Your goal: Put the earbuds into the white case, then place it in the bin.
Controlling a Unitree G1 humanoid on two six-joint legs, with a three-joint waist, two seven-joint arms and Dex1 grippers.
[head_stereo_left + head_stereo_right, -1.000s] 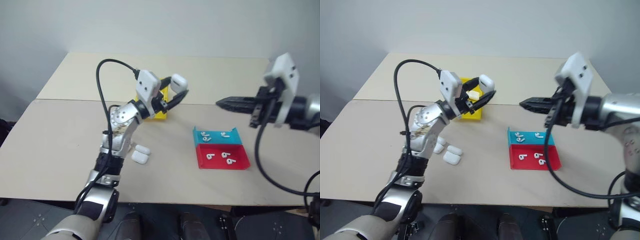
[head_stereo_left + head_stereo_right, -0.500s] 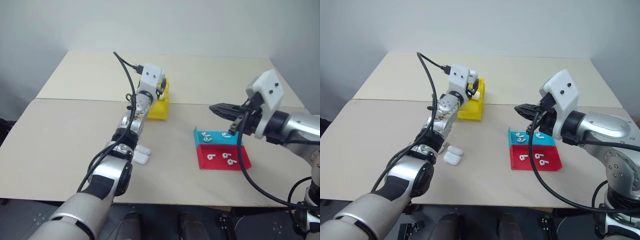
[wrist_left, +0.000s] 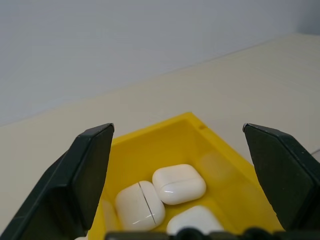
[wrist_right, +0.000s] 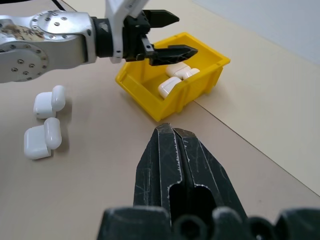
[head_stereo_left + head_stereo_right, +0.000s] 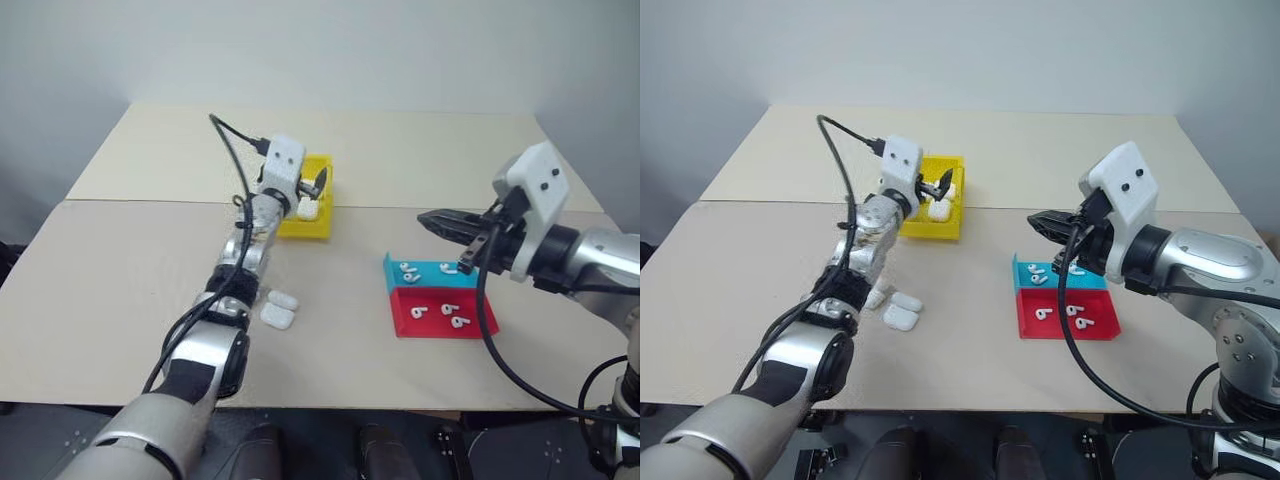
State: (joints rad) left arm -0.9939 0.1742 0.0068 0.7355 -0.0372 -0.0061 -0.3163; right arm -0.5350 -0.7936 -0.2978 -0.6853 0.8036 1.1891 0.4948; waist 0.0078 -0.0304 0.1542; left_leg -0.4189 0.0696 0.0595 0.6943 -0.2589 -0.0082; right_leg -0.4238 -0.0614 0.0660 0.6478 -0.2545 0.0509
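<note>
Third white case (image 3: 197, 220) in bin (image 3: 220, 155), cut off by frame edge.

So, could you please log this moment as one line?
left gripper: open over bin | cases: in bin | right gripper: shut, empty, above trays

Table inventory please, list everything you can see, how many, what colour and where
Bin: one, yellow, far side of the table, under the left gripper.
Closed cases in the bin: at least three, white.
Open cases: two, white, on the table nearer than the bin.
Blue tray: one, right of centre, holding three white earbuds.
Red tray: one, touching the blue tray's near side, holding three white earbuds.
Left gripper: black fingers open, empty, over the bin.
Right gripper: black fingers shut, empty, above the blue tray.
</note>
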